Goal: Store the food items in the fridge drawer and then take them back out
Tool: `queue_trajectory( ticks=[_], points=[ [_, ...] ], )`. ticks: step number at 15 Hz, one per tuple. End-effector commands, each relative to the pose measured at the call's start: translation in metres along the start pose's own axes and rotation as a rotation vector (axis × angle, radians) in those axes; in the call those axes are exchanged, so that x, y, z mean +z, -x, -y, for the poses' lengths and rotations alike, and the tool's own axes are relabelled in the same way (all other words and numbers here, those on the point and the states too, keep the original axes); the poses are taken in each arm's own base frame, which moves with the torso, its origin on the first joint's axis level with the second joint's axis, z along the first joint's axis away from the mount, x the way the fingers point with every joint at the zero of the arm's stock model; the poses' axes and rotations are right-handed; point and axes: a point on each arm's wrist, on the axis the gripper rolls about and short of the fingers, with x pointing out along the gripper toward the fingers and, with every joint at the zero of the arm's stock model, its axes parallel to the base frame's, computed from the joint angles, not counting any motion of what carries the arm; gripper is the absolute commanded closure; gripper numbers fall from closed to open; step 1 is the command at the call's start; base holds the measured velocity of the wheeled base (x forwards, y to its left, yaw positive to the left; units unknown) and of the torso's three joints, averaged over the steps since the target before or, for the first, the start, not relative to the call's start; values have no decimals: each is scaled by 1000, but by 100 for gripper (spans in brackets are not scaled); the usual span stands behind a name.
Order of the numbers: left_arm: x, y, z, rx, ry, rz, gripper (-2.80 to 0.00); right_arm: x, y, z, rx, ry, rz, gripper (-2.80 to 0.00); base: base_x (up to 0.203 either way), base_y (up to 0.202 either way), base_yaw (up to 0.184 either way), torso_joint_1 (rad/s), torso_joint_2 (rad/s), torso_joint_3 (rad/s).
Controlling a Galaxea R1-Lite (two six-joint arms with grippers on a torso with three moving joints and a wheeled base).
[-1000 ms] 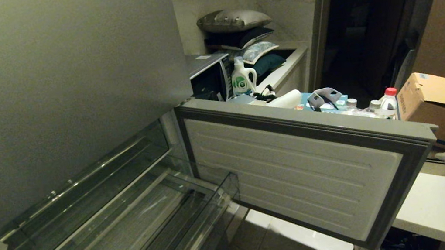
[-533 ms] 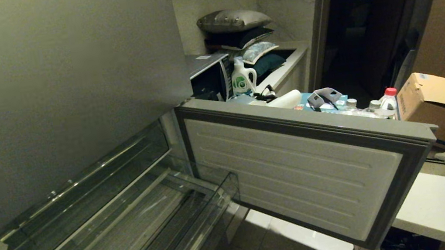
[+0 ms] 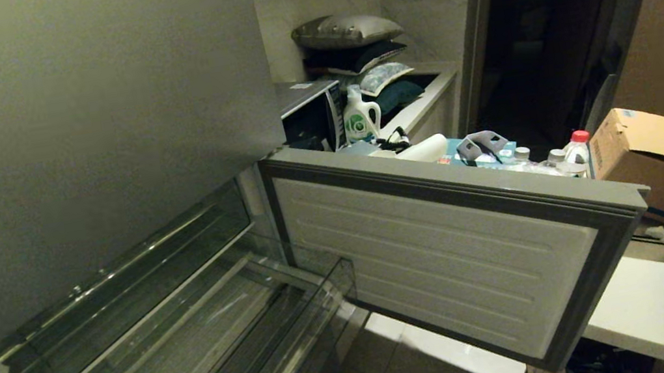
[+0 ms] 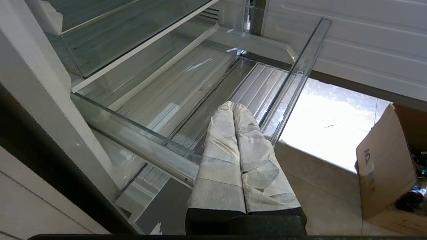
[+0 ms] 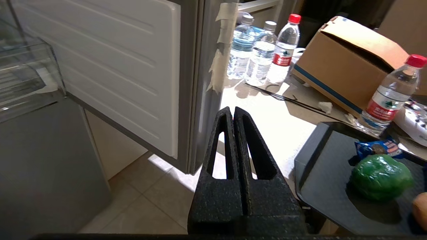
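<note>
The whole head view slides slightly leftward against the open fridge door (image 3: 446, 248); the camera shifts, nothing else moves.

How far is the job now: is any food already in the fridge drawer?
Done: the fridge door is open and the fridge drawer is pulled out, but nothing lies in it. In hand: nothing; the left gripper and the right gripper are both shut and empty. Left: the green pepper and the blue packet lie on the dark tray; storing and removing are not yet done.
</note>
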Motion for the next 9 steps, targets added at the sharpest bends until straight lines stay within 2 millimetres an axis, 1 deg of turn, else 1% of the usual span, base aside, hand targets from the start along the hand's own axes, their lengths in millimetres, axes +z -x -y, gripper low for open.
queue_trajectory(
  ticks=[1,3,9],
  points=[
    [0,0,0,0,0,-2,0,-9,-2,-1,3,0,-29,0,0,0,0,0,0,0],
    [0,0,0,0,0,-2,0,-9,-2,-1,3,-2,-29,0,6,-9,101,-1,3,3],
    [0,0,0,0,0,-1,0,-8,-2,-1,-2,-29,-26,0,1,-8,176,1,4,2]
  ],
)
